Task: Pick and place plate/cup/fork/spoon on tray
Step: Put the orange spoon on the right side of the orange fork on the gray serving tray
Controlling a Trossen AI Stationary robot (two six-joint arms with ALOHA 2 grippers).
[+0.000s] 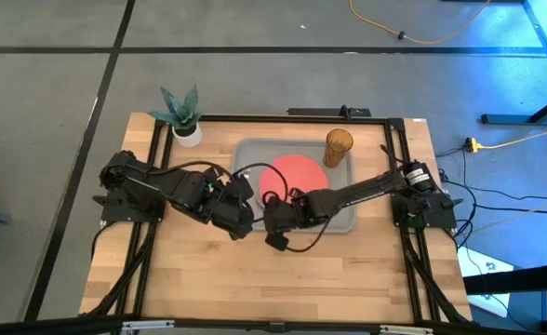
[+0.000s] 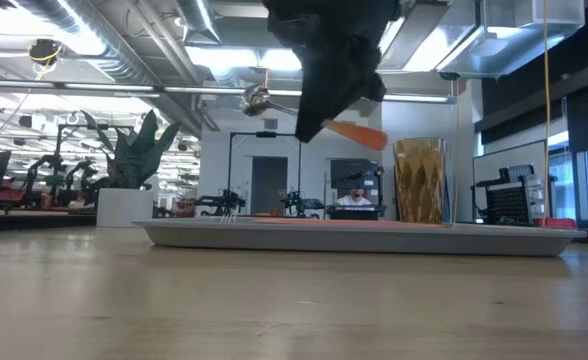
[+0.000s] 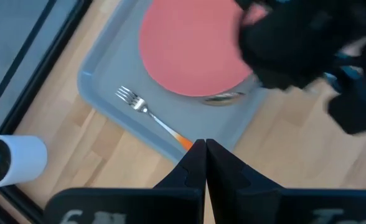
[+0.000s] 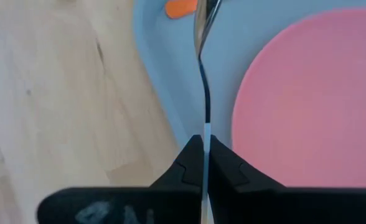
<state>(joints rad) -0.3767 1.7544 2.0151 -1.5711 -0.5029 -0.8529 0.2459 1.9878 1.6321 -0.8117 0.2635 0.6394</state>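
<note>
The grey tray point(image 1: 343, 219) holds the coral plate point(image 1: 294, 174), the amber cup point(image 1: 339, 146) at its far right corner, and the fork point(image 3: 147, 113), which lies flat near the tray's left rim. The spoon point(image 2: 257, 98) hangs above the tray, and my right gripper point(image 4: 205, 146) is shut on it over the tray's near left part point(image 1: 275, 221). My left gripper point(image 3: 205, 149) is shut with nothing between its fingers. It hovers above the tray's near left corner point(image 1: 243, 221), over the fork's orange handle end point(image 3: 184, 142). My right gripper pinches the spoon's thin metal stem point(image 4: 205, 132) between its two fingers, between the bowl and the orange handle point(image 2: 359, 133). The fingers slant down from above. The spoon is lifted clear of the tray and tilted, with the bowl point(image 3: 223, 96) higher than the handle.
A white pot with a green plant point(image 1: 185, 116) stands at the table's far left. A black frame point(image 1: 153, 167) runs around the working area. Bare wood point(image 1: 283, 279) lies between the tray and the near edge.
</note>
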